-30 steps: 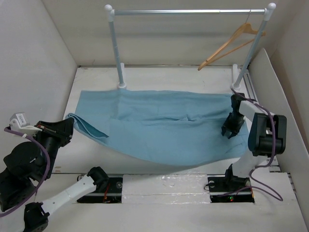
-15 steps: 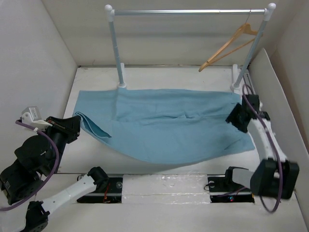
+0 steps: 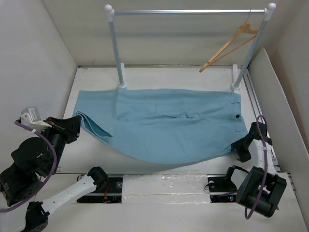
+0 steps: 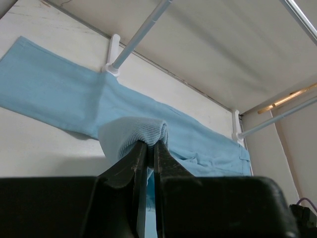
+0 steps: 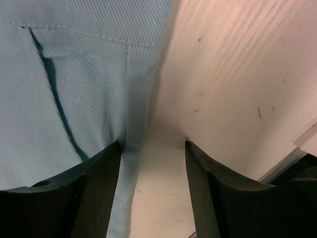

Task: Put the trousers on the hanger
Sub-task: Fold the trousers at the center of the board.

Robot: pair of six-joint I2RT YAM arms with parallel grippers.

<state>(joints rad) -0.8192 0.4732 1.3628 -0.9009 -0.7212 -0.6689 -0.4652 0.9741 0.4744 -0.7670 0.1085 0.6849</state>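
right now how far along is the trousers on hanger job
Early. Nothing done: the hanger hangs bare on the rail. In hand: left gripper shut on a fold of the trousers, which lie flat; right gripper open at the waistband. Left: draping them over the hanger.

Plain white walls (image 3: 38,48) enclose a white table (image 3: 169,77), a silver-and-white clothes rail (image 3: 188,12) standing at its back.

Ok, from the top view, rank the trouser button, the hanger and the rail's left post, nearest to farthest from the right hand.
1. Button, right side, just beyond the right hand.
2. Hanger, back right, hanging high.
3. Left post, back left.
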